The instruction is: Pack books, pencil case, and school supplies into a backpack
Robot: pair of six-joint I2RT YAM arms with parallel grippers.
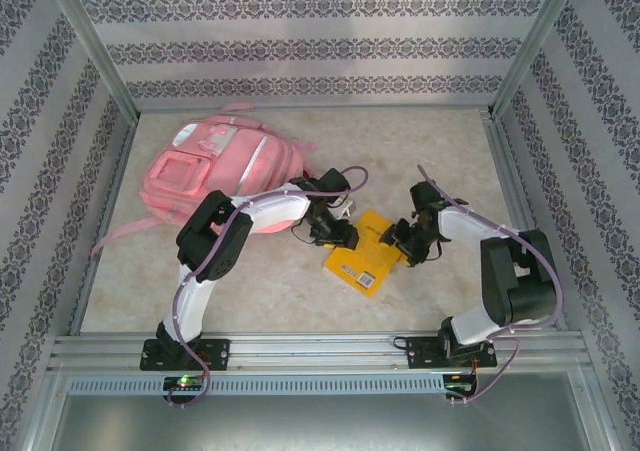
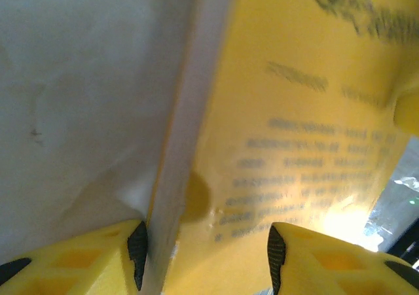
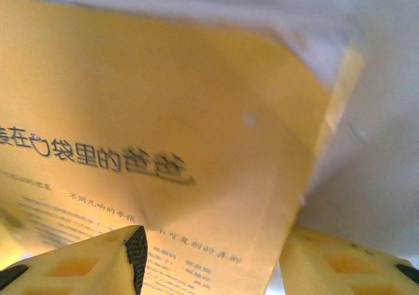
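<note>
Tabletop (image 1: 260,306) first: pale and mottled, with your two arm bases bolted along its near edge. On its far left lies the backpack (image 1: 215,166), pink, its front pockets facing up and one strap trailing toward the left wall. From above you cannot tell whether its main opening is unzipped.

Well apart from it, to its right near the middle of the table, sits the yellow book (image 1: 366,263). It lies flat and cornerwise, with one corner pointing at the near edge and the barcode close to that corner. Both grippers cover its far part, so its long axis is hard to call.

Your left gripper (image 1: 338,233) stands at the book's left side and your right gripper (image 1: 402,241) at its right, with the book between them. In each wrist view the jaws stand apart and straddle one edge of the book. One fingertip (image 2: 139,252) hangs off over the table and the other sits over the printed cover, and nothing looks clamped.

The coming move turns on one relation. The backpack lies to the far left of the book, so your left arm is the nearer one and the book has to travel that way.
</note>
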